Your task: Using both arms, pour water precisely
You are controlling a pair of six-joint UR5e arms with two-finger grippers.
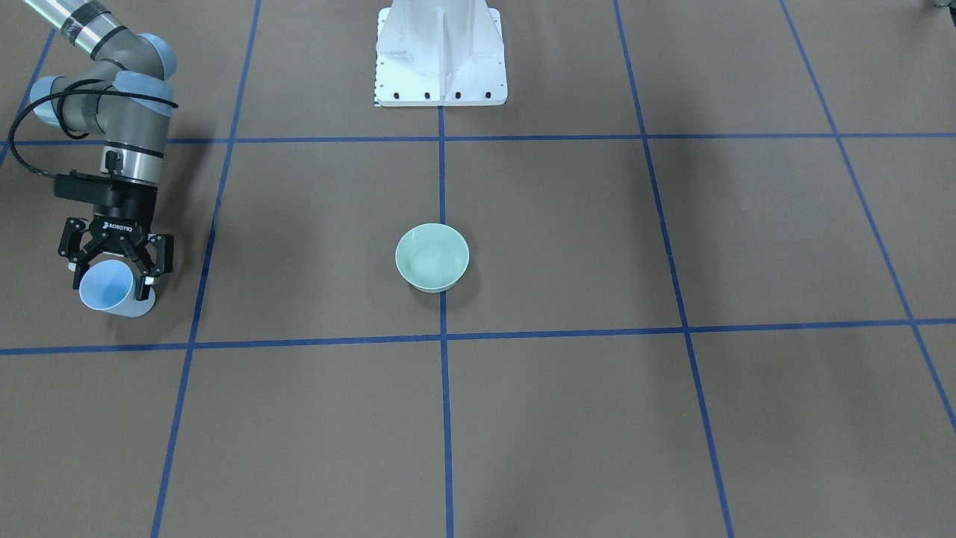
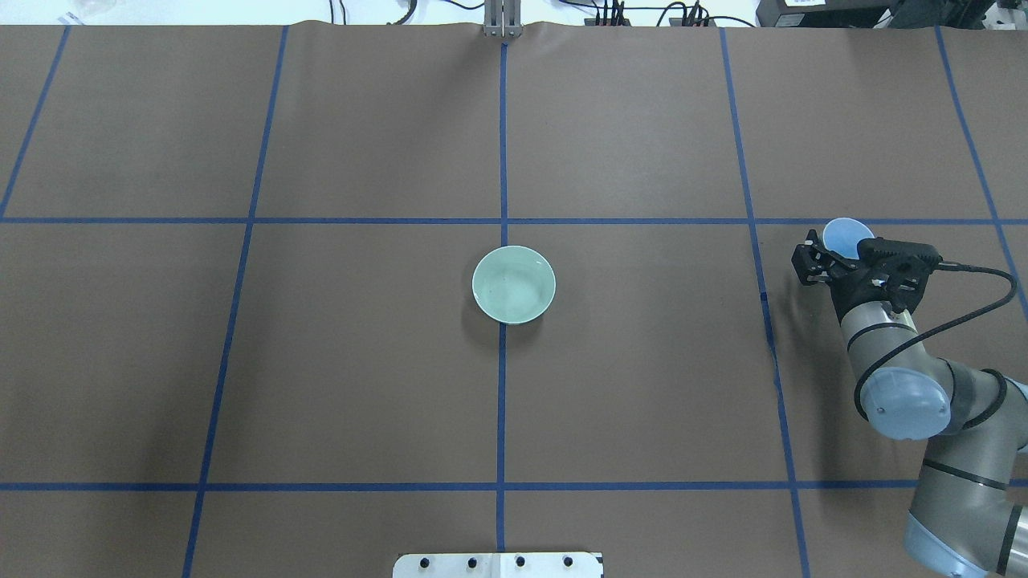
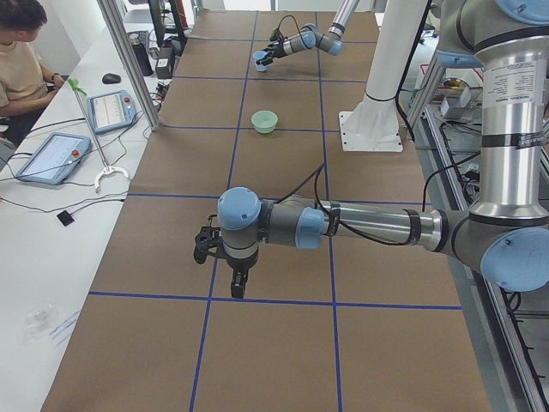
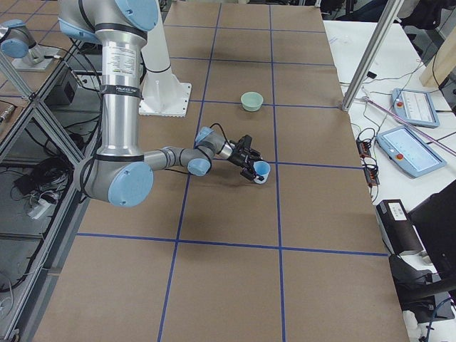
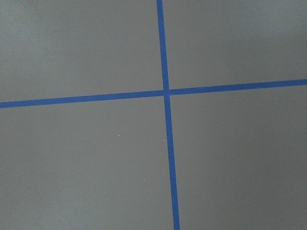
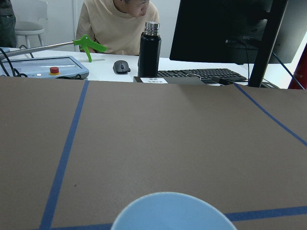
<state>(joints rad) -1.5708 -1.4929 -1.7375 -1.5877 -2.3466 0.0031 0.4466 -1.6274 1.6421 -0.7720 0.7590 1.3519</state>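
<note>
A pale-blue cup (image 1: 107, 288) stands at the table's right end, also seen in the overhead view (image 2: 845, 233) and at the bottom of the right wrist view (image 6: 170, 213). My right gripper (image 1: 113, 281) reaches it slanting down from the side and is open, one finger on each side of the cup. The pale-green bowl (image 1: 432, 256) sits mid-table on a tape line (image 2: 513, 284). Faint pale streaks show inside the bowl, but I cannot make out water in the cup. My left gripper (image 3: 221, 268) hangs over the far left end, and it is open.
The white pedestal (image 1: 441, 56) stands behind the bowl. Blue tape lines (image 5: 165, 91) grid the brown table. Along the far edge are a person (image 6: 117, 26), a black bottle (image 6: 149, 48), a keyboard (image 6: 201, 73), control pendants (image 3: 111, 110) and a green-handled grabber (image 3: 90, 129).
</note>
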